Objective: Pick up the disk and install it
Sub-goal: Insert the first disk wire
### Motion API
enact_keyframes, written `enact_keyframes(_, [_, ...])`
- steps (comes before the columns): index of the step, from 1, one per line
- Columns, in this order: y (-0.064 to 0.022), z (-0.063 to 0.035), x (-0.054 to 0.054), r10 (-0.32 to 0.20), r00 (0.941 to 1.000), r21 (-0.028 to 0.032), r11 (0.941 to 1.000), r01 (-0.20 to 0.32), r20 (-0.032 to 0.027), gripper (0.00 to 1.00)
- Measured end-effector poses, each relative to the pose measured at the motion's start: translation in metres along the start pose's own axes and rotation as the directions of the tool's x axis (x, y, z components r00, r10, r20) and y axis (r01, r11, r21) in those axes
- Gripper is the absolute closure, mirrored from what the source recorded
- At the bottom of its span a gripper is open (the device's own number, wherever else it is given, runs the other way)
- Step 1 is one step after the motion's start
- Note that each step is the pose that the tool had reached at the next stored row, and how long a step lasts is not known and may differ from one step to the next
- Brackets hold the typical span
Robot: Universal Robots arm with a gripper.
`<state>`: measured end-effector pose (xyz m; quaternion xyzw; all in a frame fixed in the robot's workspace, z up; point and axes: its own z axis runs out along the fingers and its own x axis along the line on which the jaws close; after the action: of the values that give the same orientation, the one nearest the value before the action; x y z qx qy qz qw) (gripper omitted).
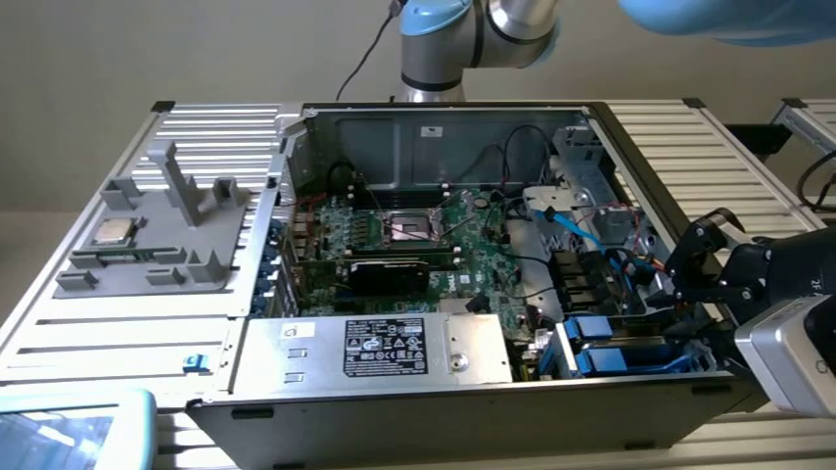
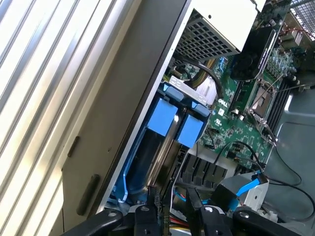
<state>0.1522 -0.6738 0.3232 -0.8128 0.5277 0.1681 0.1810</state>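
The disk (image 1: 612, 354), grey metal in a bright blue frame, stands on edge in the drive bay at the front corner of the open computer case (image 1: 432, 127), on the exterior view's right. Its two blue tabs face the motherboard. My gripper (image 1: 682, 311) reaches down into that bay from the exterior view's right. In the wrist view the disk (image 2: 163, 119) runs away from my gripper (image 2: 172, 199). The two black fingers (image 2: 152, 202) sit by its near end, part open with a gap between them.
A silver power supply box (image 1: 392, 348) with a black label lies beside the bay. The motherboard (image 1: 418, 235) and loose blue and black cables (image 1: 575, 223) fill the case. A grey fixture (image 1: 157, 235) carrying a small silver chip (image 1: 116, 232) sits on the slatted table at the exterior view's left.
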Motion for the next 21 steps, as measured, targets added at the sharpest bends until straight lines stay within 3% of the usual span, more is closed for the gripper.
enact_keyframes(7, [-0.0001, 0.0004, -0.0002, 0.0, 1.0, -0.0001, 1.0, 0.0, -0.0028, 0.65])
enact_keyframes(10, [-0.0004, 0.0006, -0.0009, -0.002, 0.9998, -0.0008, 1.0, 0.002, -0.0207, 0.65])
enact_keyframes(12, [-0.0004, 0.0009, -0.0013, -0.005, 0.9996, 0.0047, 1.0, 0.005, -0.026, 0.65])
enact_keyframes(21, [0.0002, 0.0018, -0.0034, -0.007, 0.9996, 0.0078, 0.9999, 0.007, -0.0276, 0.65])
